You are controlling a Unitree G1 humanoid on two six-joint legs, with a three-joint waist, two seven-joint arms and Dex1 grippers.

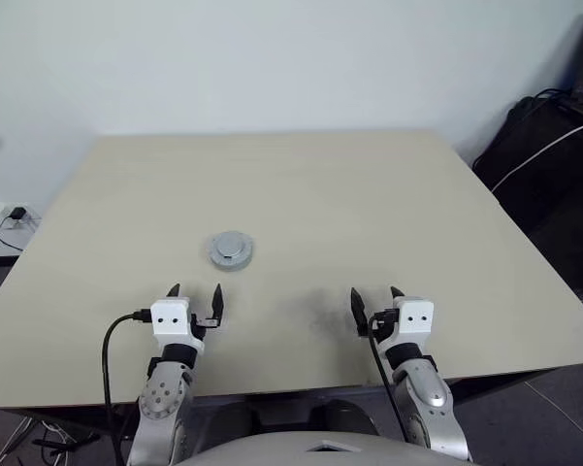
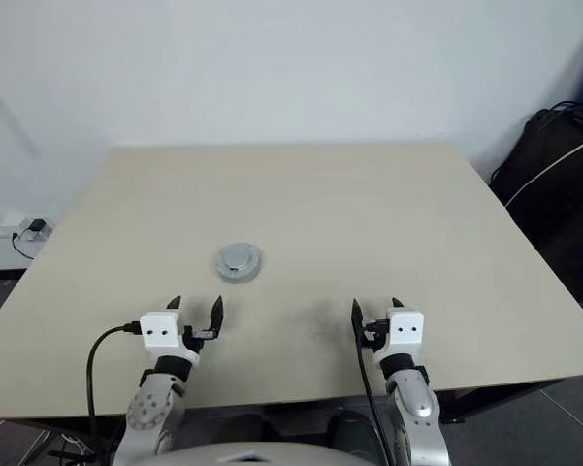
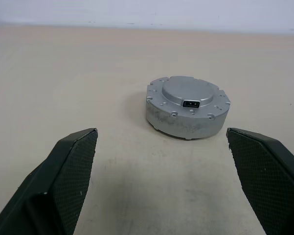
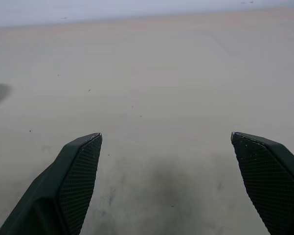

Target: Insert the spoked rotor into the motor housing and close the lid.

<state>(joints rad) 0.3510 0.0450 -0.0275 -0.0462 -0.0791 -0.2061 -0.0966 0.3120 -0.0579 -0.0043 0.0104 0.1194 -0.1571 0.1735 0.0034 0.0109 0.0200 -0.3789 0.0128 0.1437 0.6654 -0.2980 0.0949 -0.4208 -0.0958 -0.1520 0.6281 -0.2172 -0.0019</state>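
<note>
Grey metal puck on beige table (image 1: 301,194): motor housing (image 3: 188,113) with lid (image 3: 188,93) seated on top, closed. Sits left of centre, nearer the near edge than the far. Lid face plain, raised centre, small dark rectangular socket (image 3: 191,104) at its near rim; small screws round the edge. Spoked rotor hidden inside, cannot confirm from outside.

Left gripper (image 1: 195,299): near-left, just short of the assembly and slightly left of it, apart from it, no contact. Fingers (image 3: 71,166) spread wide, nothing between them; assembly seen beyond the gap, closer to the right finger.

Right gripper (image 1: 374,303): near, right of centre, well apart from the assembly. Fingers (image 4: 80,171) spread equally wide, holding nothing; bare tabletop w/ faint dark smudges (image 4: 171,181) beneath.

Both grippers level w/ each other along the near edge, pointing toward the far side.

Far right, off the table: black bag (image 1: 548,155) w/ white cable (image 1: 538,155). Far left, on wall: power outlet w/ plug (image 1: 10,217).
</note>
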